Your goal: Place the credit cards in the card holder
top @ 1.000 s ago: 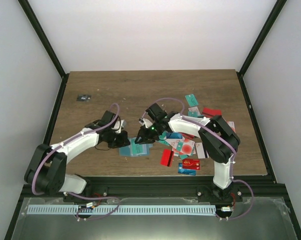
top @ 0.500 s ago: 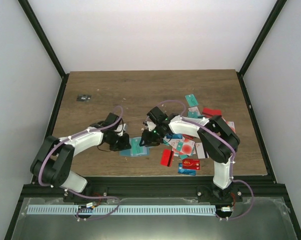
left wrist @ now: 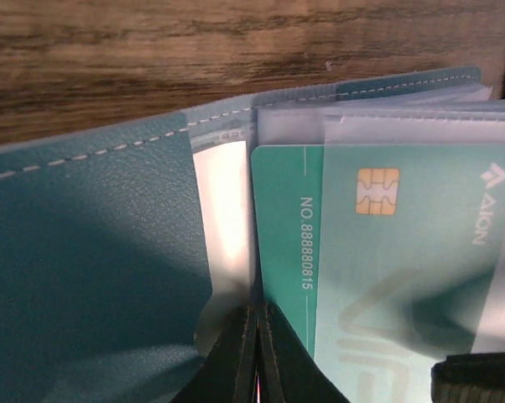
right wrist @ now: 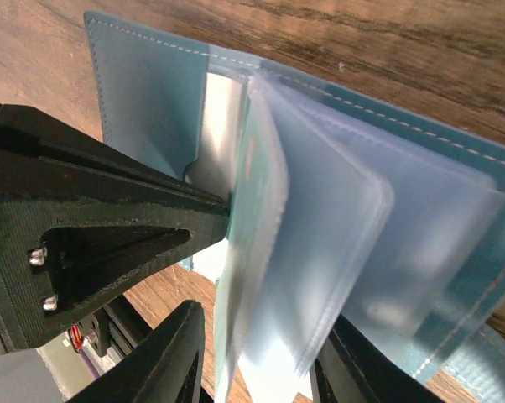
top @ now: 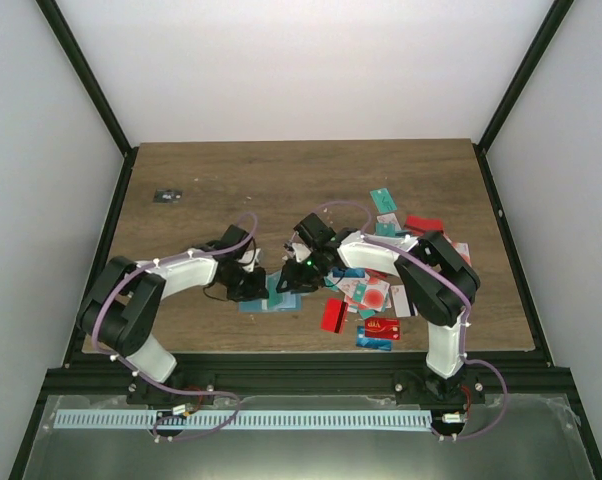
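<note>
High rear overview of the whole table; both wrist views near the same card holder.

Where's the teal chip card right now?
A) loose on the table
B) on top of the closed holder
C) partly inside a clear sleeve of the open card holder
C: the left wrist view shows the teal chip card half under a clear sleeve of the open card holder.

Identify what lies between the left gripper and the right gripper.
The card holder: its clear sleeves, one holding a teal card, stand between left gripper and right gripper. The right wrist view shows it.
</note>
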Robot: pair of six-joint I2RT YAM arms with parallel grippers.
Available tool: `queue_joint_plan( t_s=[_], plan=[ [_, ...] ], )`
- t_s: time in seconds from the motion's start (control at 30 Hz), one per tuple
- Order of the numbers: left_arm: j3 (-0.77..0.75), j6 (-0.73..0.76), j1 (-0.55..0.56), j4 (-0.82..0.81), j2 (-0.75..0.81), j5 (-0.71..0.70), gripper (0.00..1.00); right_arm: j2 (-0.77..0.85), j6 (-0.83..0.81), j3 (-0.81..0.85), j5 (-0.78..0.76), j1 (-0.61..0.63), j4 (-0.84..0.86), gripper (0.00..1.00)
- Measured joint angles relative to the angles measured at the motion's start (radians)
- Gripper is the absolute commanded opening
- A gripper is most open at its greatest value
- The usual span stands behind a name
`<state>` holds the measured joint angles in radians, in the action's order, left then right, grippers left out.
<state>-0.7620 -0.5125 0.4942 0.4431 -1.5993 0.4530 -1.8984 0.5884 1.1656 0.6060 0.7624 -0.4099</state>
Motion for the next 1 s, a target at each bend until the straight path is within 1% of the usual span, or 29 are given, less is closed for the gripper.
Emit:
queue_joint_plan(
  t_s=[0.23,0.4,0.5,0.6,0.77,0.9,1.0],
  plan=[
    [-0.010,0.010,0.003,-0.006,-0.013,0.008,0.04,0.001,0.000,0.010,0.021,0.006,-0.002,0.36],
    [-0.013,0.013,0.003,0.000,-0.011,0.004,0.04,0.001,0.003,0.051,0.032,0.029,-0.010,0.36],
    [-0.019,0.015,0.004,0.034,0.012,-0.015,0.04,0.000,0.006,0.087,0.038,0.042,-0.017,0.37],
    [-0.022,0.011,0.004,0.092,0.079,-0.041,0.04,-0.005,0.008,0.124,0.045,0.053,-0.021,0.37],
    [-0.029,-0.022,-0.007,0.194,0.251,-0.103,0.04,-0.037,0.010,0.177,0.063,0.071,-0.033,0.37],
    [-0.023,-0.079,-0.021,0.264,0.333,-0.159,0.04,-0.100,0.023,0.212,0.091,0.085,-0.026,0.38],
    [-0.009,-0.132,-0.021,0.286,0.391,-0.166,0.04,-0.159,0.035,0.235,0.112,0.089,-0.006,0.38]
  ],
)
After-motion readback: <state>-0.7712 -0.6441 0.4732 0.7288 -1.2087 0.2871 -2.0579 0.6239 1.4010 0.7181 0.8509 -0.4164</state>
